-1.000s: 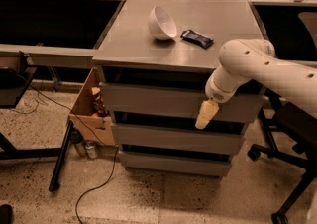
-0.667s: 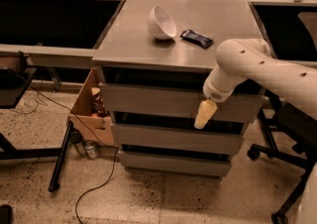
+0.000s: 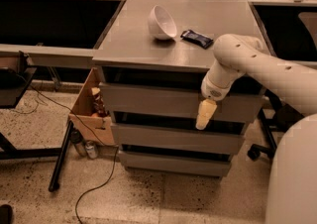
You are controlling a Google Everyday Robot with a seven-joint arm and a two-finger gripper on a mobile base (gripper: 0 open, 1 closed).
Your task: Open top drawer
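The top drawer (image 3: 158, 101) is the uppermost of three grey handleless fronts on the cabinet. Its front stands in line with the two below, with a dark gap under the cabinet top. My gripper (image 3: 204, 115) hangs pointing down from the cream arm (image 3: 247, 59). It is in front of the right part of the top drawer's front, its tip at the drawer's lower edge. The fingers are wide open and hold nothing.
A white bowl (image 3: 162, 22) lies tipped on the cabinet top (image 3: 143, 49), next to a dark wrapped bar (image 3: 197, 38). A cardboard box (image 3: 91, 109) with bottles stands left of the cabinet, with a black stand leg (image 3: 59, 161) and cable on the floor. Chair wheels (image 3: 255, 151) are at the right.
The arm's elbow has shifted slightly left. The gripper stays in about the same spot before the top drawer front. The drawer has not moved.
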